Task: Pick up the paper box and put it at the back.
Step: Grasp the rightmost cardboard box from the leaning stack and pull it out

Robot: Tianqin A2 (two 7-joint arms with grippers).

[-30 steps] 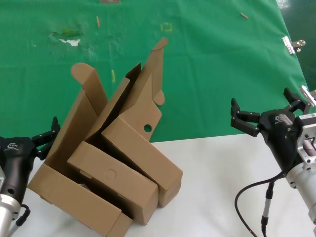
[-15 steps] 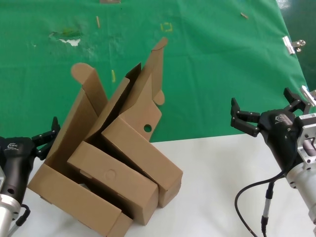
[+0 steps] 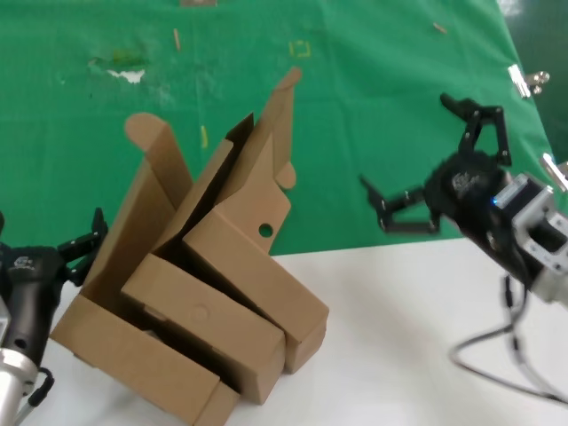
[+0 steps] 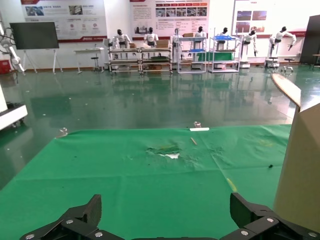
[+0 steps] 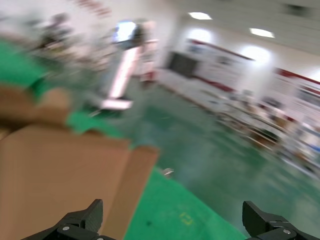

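Leaning open-lidded, the paper box [image 3: 253,257] stands beside two other boxes [image 3: 177,346].

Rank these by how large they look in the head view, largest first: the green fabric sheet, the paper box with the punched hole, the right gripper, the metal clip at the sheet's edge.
1. Green fabric sheet
2. Paper box
3. Right gripper, open; it stands nearer the camera, so this is apparent size only
4. Metal clip

Beyond your workspace you see a large hall with a glossy dark green floor [image 4: 150,100] reflecting the lights. Along the far wall stand metal shelving racks [image 4: 140,56] and white humanoid mannequins [image 4: 119,39], with posters [image 4: 170,11] above and a dark screen [image 4: 34,35] to the left.
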